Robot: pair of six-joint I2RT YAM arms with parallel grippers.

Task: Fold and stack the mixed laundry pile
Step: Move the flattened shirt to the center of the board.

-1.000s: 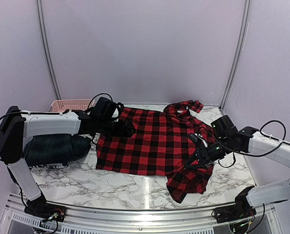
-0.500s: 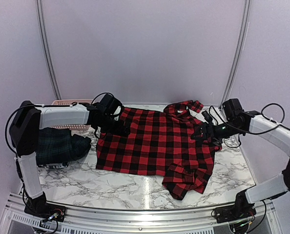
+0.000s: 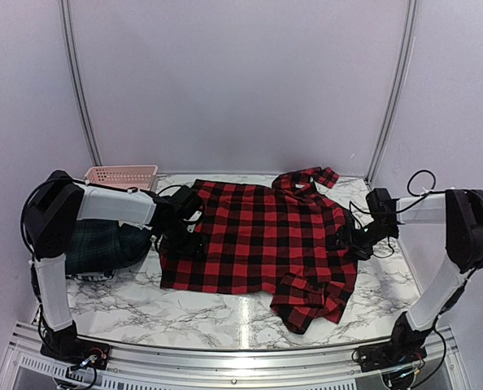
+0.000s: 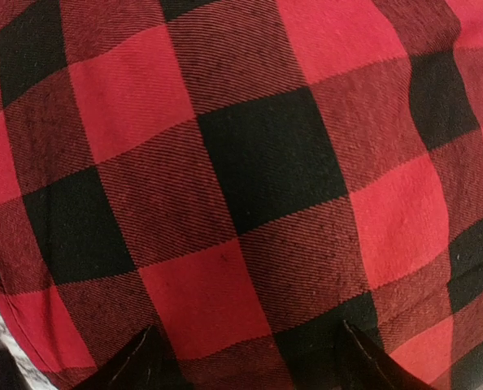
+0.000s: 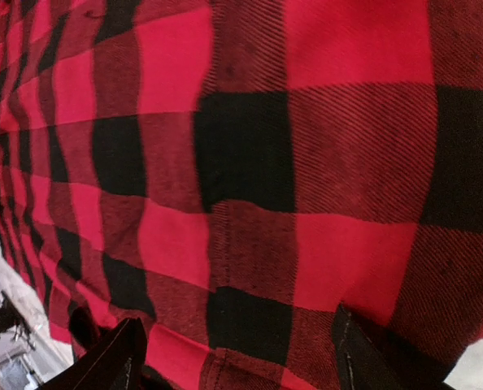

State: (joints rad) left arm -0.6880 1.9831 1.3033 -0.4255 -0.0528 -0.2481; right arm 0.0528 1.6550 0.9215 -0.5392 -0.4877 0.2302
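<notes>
Fold starting, I judge: shirt [image 3: 258, 236] lies spread; left hand [image 3: 191, 242] and right hand [image 3: 347, 241] gape empty over its sides; next, pinch both edges, fold inward.

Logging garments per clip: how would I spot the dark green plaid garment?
On the marble table, look at the left edge, near the pink plastic lattice basket. The dark green plaid garment lies bunched there under the left arm; the red-and-black checked shirt beside it is spread out.
</notes>
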